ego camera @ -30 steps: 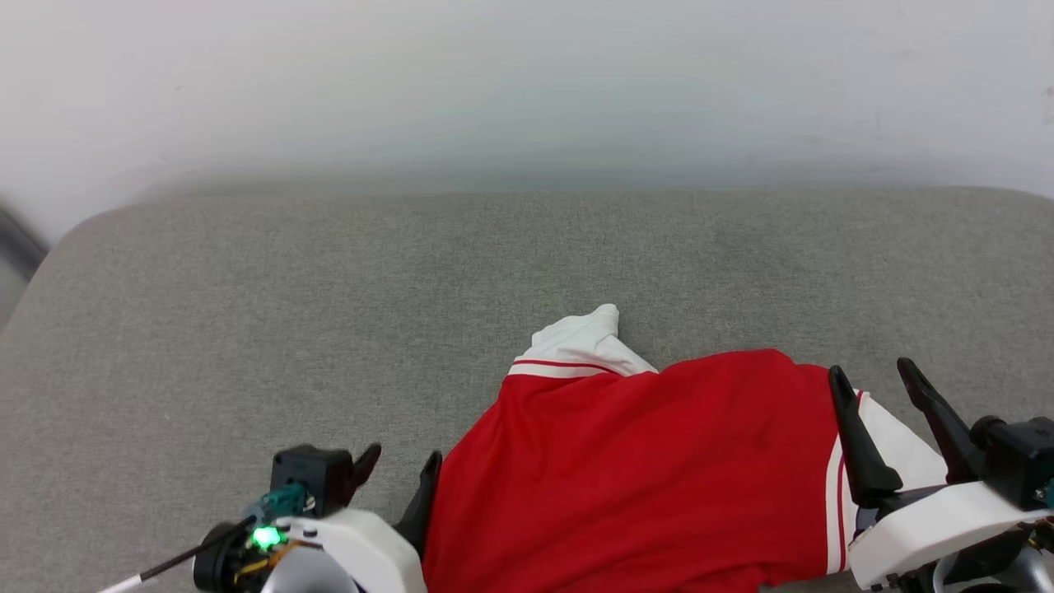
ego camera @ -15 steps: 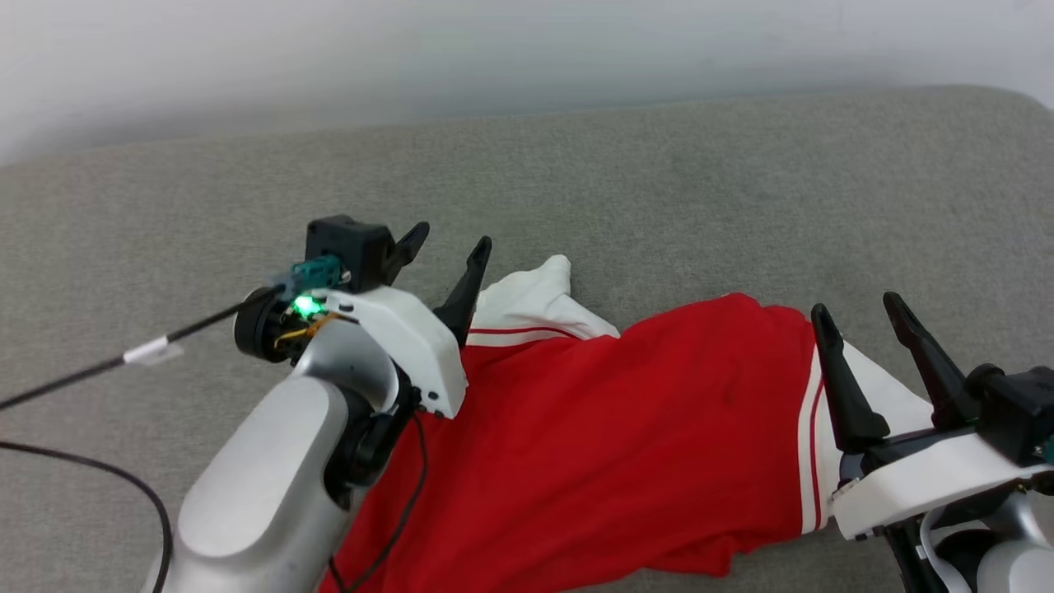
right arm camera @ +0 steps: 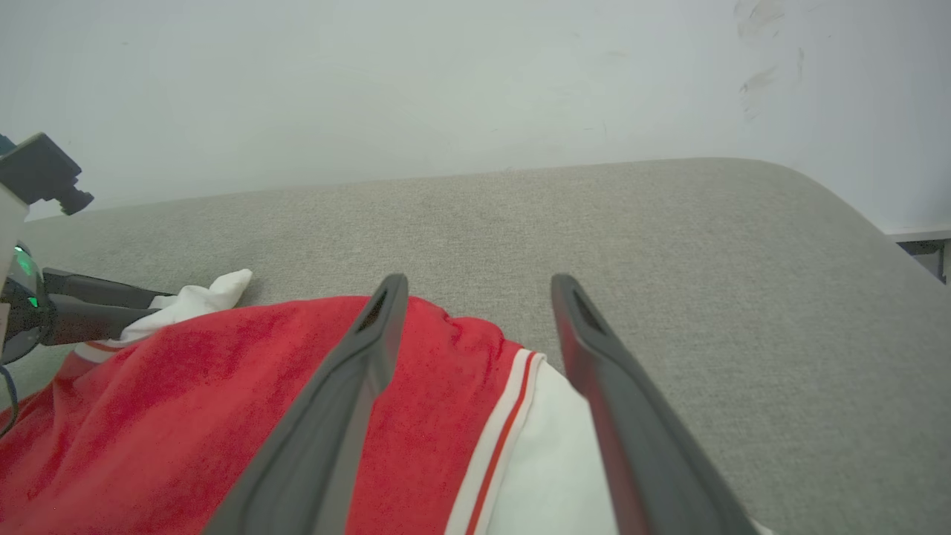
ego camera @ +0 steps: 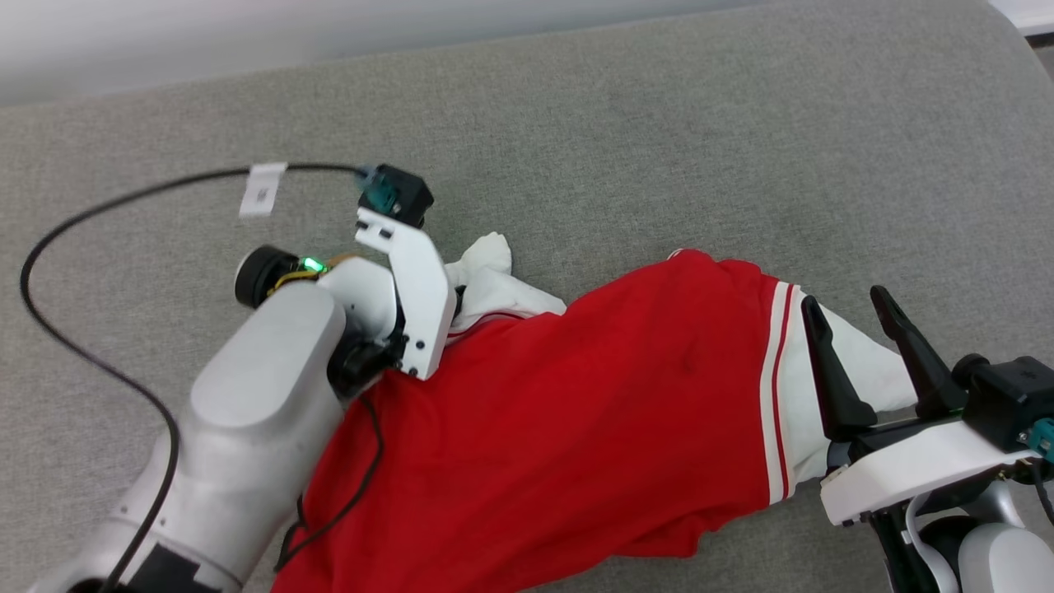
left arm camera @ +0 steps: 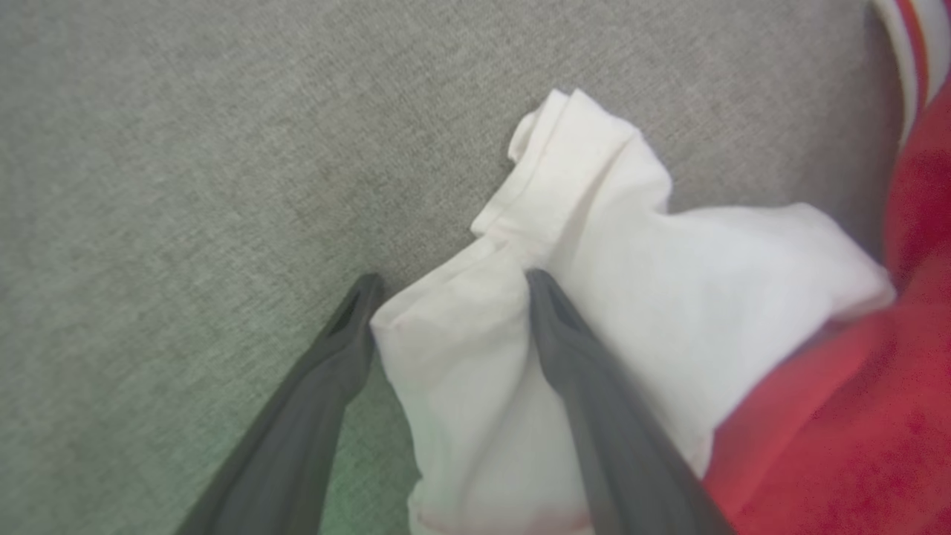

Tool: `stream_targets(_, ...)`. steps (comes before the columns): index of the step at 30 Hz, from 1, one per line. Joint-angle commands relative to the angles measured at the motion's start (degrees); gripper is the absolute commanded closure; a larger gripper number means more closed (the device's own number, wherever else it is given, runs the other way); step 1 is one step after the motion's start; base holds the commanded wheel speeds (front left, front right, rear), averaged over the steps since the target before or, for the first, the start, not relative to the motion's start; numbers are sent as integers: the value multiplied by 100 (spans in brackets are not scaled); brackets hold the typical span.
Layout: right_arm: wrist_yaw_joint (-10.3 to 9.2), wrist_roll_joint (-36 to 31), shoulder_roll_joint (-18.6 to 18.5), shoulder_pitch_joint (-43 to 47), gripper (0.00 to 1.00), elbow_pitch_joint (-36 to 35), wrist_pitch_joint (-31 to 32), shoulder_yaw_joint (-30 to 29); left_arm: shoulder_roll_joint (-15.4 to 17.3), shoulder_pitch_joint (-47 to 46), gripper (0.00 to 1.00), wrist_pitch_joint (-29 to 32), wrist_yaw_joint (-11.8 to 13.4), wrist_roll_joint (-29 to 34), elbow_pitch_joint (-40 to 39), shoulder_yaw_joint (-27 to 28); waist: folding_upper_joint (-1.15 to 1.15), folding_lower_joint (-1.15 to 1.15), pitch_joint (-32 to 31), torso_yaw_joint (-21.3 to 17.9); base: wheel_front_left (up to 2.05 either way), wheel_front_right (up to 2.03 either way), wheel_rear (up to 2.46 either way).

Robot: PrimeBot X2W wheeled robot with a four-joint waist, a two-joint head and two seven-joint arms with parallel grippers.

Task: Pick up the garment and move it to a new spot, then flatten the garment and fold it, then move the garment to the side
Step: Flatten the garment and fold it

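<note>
Red garment [ego camera: 576, 428] cut off below, left gripper [left arm camera: 451, 281] spread astride sleeve [left arm camera: 594, 245], right gripper [ego camera: 846, 296] spread

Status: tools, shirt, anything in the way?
Left tool open around folded white sleeve. Right tool open at other sleeve. Red shirt rumpled on grey upholstery. Left arm's black cable trails across shirt.

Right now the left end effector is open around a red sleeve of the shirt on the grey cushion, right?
No: the sleeve that the open left end effector straddles is white, not red, as the left wrist view shows. The rest holds.
</note>
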Motion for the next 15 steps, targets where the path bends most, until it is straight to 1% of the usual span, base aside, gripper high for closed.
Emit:
stream_targets(1, -4, 19, 23, -98, 0, 26, -35, 7, -9, 9, 0, 235, -38, -25, 182, -109, 0, -1, 57, -43, 0, 0, 0)
stream_targets(4, -4, 43, 28, -109, 0, 87, -76, 12, -97, 55, 0, 863, -122, -172, 546, -393, 0, -1, 88, -71, 0, 0, 0)
stream_targets(5, -4, 55, 31, -120, 0, 111, -88, 13, -131, 55, 2, 1031, -128, -189, 615, -486, 0, -1, 96, -73, 0, 0, 0)
stream_targets(6, -4, 67, 34, -133, 0, 121, -90, 13, -154, 44, 53, 1116, -134, -215, 648, -555, 0, -1, 105, -74, 0, 0, 0)
stream_targets(7, -4, 74, 36, -149, 0, 137, -109, 10, -185, 28, 82, 1100, -144, -262, 640, -577, 0, -1, 109, -72, 0, 0, 0)
stream_targets(8, -4, 92, 39, -143, 0, 150, -119, 8, -206, -2, 100, 1058, -153, -254, 631, -628, 0, -1, 107, -64, 0, 0, 0)
stream_targets(9, -4, 92, 40, -131, 0, 170, -119, -4, -210, -16, 100, 976, -156, -245, 614, -659, 0, -1, 98, -51, 0, 0, 0)
stream_targets(12, -4, 61, 41, -127, 0, 205, -110, -59, -174, -128, 100, 421, -142, -156, 470, -608, 0, -1, 21, 36, 0, 0, 0)
stream_targets(15, -4, 13, 15, -99, 0, 195, -104, -117, -120, -181, 100, -233, -13, -76, 329, -457, 0, -1, -117, 162, 0, 0, 0)
